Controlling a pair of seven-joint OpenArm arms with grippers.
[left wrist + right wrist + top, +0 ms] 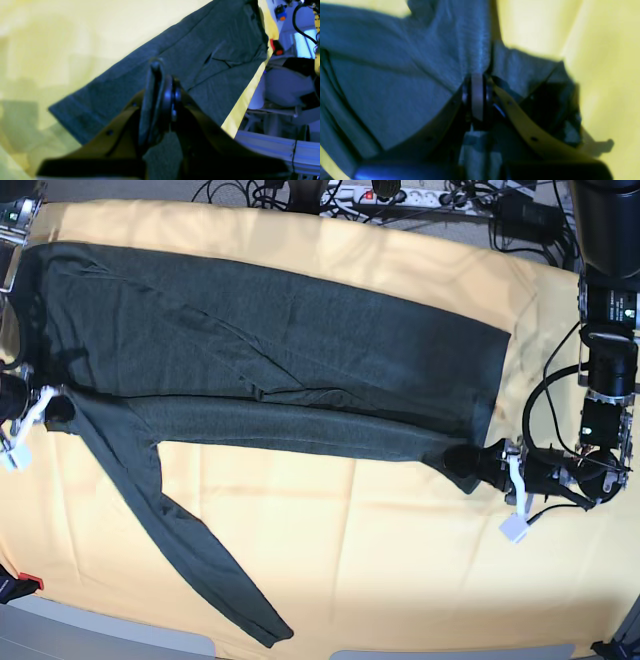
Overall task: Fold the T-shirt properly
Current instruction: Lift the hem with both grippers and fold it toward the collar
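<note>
I had both arms at the near long edge of the T-shirt [270, 330], which lay spread lengthwise on the bare pale wooden table top, its long axis running from one arm to the other. The left gripper [487, 463] sat at the hem end with its jaws pressed together, pinching a bunched corner of the fabric; in its wrist view the shirt stretched away from the jaws up and to the right. The right gripper [52, 408] was at the shoulder end, jaws likewise clamped on gathered knit. One long sleeve [200, 565] trailed loose from the right gripper's end towards the near table edge, well apart from the left one. I judged the coming move turned on letting go of this pinched edge, both arms together. I could read no brand, label or writing anywhere.
</note>
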